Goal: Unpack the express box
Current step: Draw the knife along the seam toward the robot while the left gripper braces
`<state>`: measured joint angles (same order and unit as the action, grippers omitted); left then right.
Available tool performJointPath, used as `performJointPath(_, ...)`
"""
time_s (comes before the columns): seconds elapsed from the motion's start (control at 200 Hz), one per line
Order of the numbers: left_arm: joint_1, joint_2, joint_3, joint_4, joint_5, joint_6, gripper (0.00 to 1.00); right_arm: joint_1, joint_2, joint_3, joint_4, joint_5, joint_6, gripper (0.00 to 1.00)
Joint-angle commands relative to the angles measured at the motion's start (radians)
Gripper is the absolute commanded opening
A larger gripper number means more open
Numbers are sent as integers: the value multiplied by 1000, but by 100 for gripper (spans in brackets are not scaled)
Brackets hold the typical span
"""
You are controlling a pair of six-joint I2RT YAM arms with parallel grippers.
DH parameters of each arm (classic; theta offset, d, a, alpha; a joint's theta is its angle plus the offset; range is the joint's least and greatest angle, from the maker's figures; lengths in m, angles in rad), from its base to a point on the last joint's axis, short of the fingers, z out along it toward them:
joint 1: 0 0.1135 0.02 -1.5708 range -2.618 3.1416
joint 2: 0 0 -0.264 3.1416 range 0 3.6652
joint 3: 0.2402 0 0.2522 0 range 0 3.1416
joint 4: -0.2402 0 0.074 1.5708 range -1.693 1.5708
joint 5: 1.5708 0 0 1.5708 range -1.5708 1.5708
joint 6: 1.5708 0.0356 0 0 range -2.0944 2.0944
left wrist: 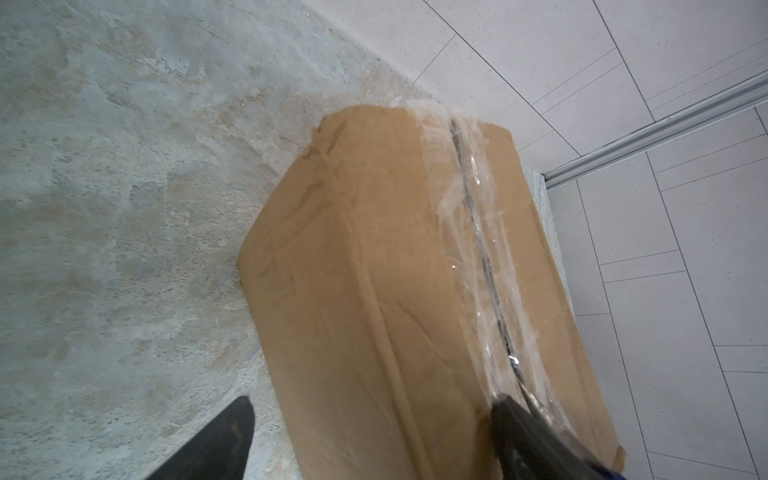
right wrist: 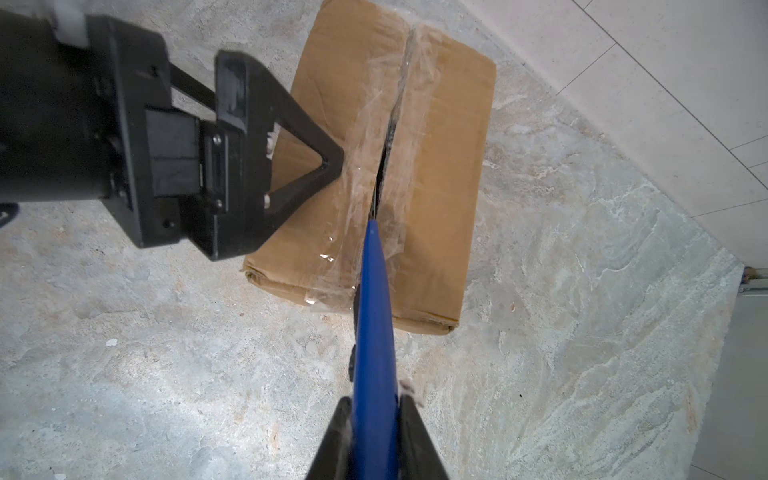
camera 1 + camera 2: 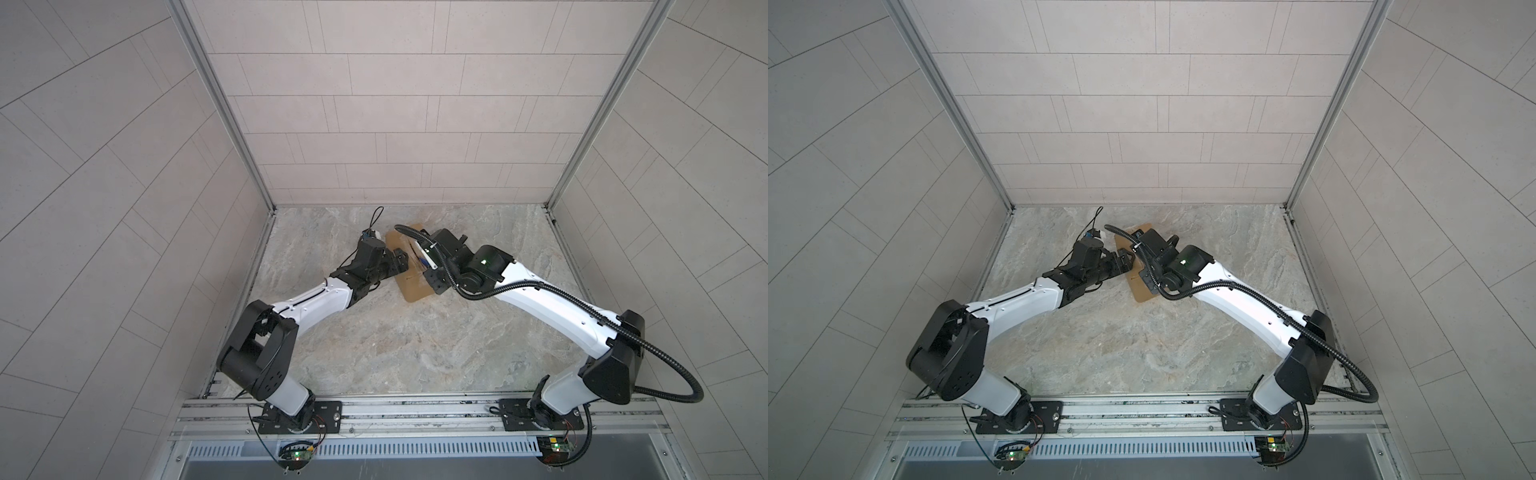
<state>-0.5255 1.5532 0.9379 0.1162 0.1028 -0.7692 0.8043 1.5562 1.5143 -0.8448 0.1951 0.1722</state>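
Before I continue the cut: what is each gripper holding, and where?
Right gripper grips the blue knife by its handle's rear end. Left gripper is open over the box, holding it steady.

Both your arms wear glossy white shells between matte black joint housings: the left arm (image 3: 320, 293) at the left of the frame, the right arm (image 3: 540, 293) at the right. A black ribbed hose (image 3: 665, 374) runs along the right arm only, and a green light (image 3: 484, 262) glows on its wrist housing. Each base is a black plate (image 3: 328, 415) with silver screws. Thin wires lead to small circuit boards (image 3: 297, 455) at the lower edge. Your left gripper (image 2: 286, 201) has black, open-triangle fingers
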Motion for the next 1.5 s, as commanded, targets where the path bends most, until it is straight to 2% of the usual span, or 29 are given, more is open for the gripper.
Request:
performJointPath(0.0, 10, -55, -19, -51, -12, 8, 92, 7, 31, 26, -16, -59, -43, 0)
performJointPath(0.225, 16, -104, -7, -96, -27, 36, 93, 3, 39, 39, -6, -88, -115, 0)
performJointPath(0.345, 16, -99, -8, -109, -33, 42, 93, 4, 39, 47, 4, -142, -157, 0)
performJointPath(0.576, 16, -89, -14, -109, -38, 38, 93, 4, 38, 47, 10, -190, -173, 0)
performJointPath(0.776, 16, -40, 9, -191, -100, 12, 90, 18, 25, 70, -42, -100, -157, 0)
performJointPath(1.011, 48, -15, -5, -194, -107, -42, 89, 45, -4, 58, -101, -26, -122, 0)
performJointPath(1.262, 48, -33, -5, -198, -117, -36, 89, 57, -31, 50, -155, 24, -102, 0)
performJointPath(1.492, 48, -30, -12, -175, -99, -33, 89, 68, 8, 63, -96, 9, -71, 0)
